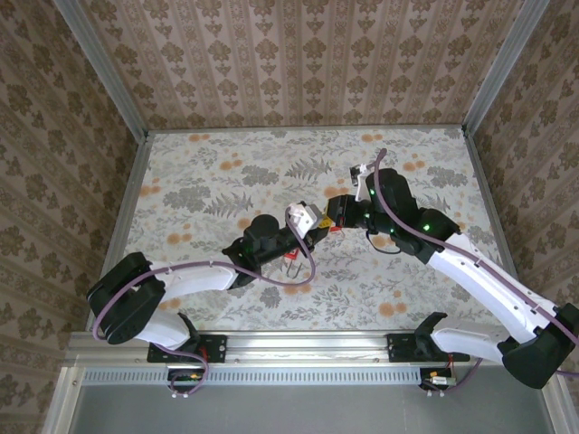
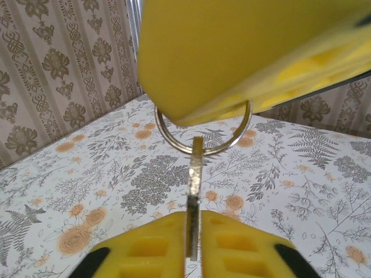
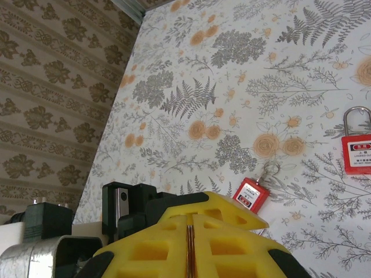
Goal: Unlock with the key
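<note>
From above, the left gripper and right gripper are seen tip to tip just beyond the padlock. At the left wrist, the key is pinched edge-on between shut fingers, its ring above. At the right wrist, the fingers are pressed shut, left of the padlock.

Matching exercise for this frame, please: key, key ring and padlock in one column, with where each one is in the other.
Things:
1 key
2 key ring
3 padlock

Places:
A lying flat on the table
B pinched edge-on in the left gripper
C off the table, threaded through the key's head

Pairs: 1-B, 2-C, 3-A
</note>
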